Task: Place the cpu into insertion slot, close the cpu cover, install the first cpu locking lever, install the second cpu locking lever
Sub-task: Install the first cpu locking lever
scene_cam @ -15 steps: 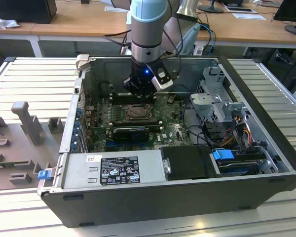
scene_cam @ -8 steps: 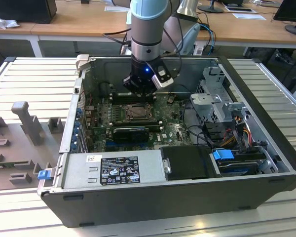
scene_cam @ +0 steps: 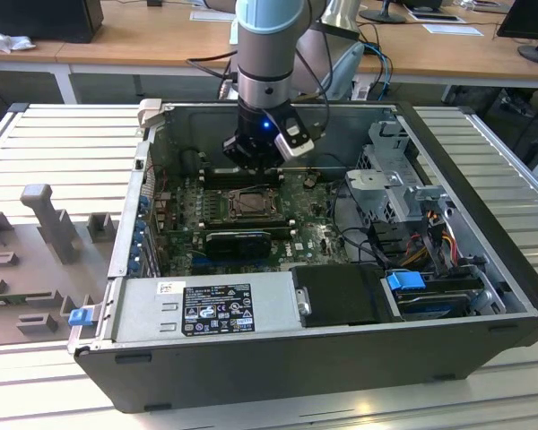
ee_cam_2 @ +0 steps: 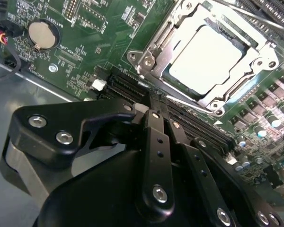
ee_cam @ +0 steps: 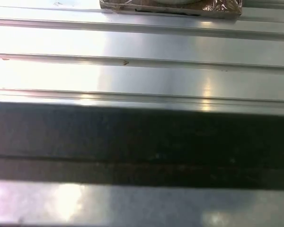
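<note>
We find the gripper point(ee_cam_2: 154, 101) with fingers pressed together, holding nothing, just beside the insertion slot point(ee_cam_2: 203, 59). The cpu point(ee_cam_2: 206, 59) sits seated there, the cpu cover point(ee_cam_2: 154, 47) closed around it. The levers are hard to make out. The computer case point(scene_cam: 278, 358) rests on a ribbed metal table point(scene_cam: 54, 152), wooden desks point(scene_cam: 143, 36) behind.

Arm hung straight down, wrist vertical. End effector point(ee_cam_2: 154, 101) pointed downward, black fingers point(ee_cam_2: 156, 142) drawn together, tips touching, nothing between them.
</note>
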`<state>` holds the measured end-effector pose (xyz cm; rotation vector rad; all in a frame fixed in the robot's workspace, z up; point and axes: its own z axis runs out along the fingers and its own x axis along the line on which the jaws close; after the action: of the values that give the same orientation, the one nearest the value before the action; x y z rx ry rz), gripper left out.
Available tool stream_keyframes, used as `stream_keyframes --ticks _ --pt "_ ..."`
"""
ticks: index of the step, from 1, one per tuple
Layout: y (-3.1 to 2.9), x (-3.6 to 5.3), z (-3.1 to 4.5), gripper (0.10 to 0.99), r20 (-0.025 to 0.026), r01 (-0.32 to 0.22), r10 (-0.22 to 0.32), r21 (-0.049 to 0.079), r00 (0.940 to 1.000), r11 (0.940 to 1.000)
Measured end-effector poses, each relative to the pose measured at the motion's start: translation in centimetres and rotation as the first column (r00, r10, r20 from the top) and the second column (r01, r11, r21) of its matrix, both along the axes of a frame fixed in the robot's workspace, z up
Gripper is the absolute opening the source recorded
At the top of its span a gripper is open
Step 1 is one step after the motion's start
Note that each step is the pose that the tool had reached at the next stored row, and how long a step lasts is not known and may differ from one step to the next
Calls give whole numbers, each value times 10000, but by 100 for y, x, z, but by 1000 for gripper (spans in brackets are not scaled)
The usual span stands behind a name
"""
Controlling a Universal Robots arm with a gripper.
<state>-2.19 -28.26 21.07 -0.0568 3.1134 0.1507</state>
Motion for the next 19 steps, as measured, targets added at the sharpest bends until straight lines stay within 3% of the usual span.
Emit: stream_keyframes --ticks 15,19 --pt "-44 -10 -12 106 0 5 -5 0 10000 10000" --pt "-45 -4 -59 106 -1 5 -5 -2 10000 10000"
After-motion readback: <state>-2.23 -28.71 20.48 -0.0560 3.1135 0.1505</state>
